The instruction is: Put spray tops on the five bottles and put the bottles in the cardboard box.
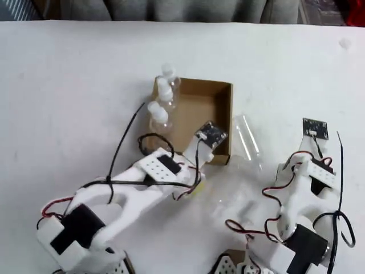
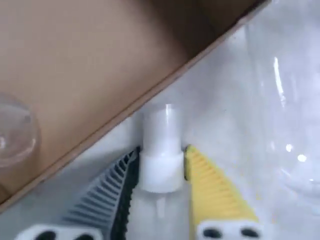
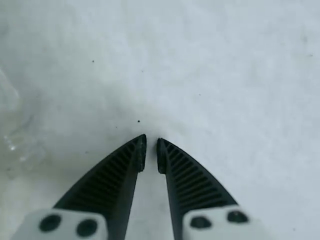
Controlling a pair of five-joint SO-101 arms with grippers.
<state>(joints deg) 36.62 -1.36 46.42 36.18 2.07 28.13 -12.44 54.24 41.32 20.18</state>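
In the box (image 1: 199, 111): three bottles (image 1: 161, 100) with white tops on, along its left wall (leaves the floor free for the other two, I'd guess). Your left gripper (image 2: 161, 149) sits just outside the box's near wall. Its jaws are clamped on the collar of a spray top (image 2: 161, 125), grey finger one side, yellow the other, and the held bottle (image 2: 159, 216) runs back between them. Collar grip makes sense: it's the stiff part, while the clear body would likely squash or slip. The top looks seated, so I read this step as loading, not capping. You'll need lift to get over the wall, since the cardboard edge is right ahead of the nozzle. Right of the box, a loose bottle (image 1: 247, 136) lies on its side on the table (image 1: 68, 85), just beside the box corner; can't tell if it has a top. Far right, your right gripper (image 3: 150, 147) hangs over the table, jaws nearly together with a thin gap and nothing in them. It's out of the left arm's way and well placed to take the loose bottle next.
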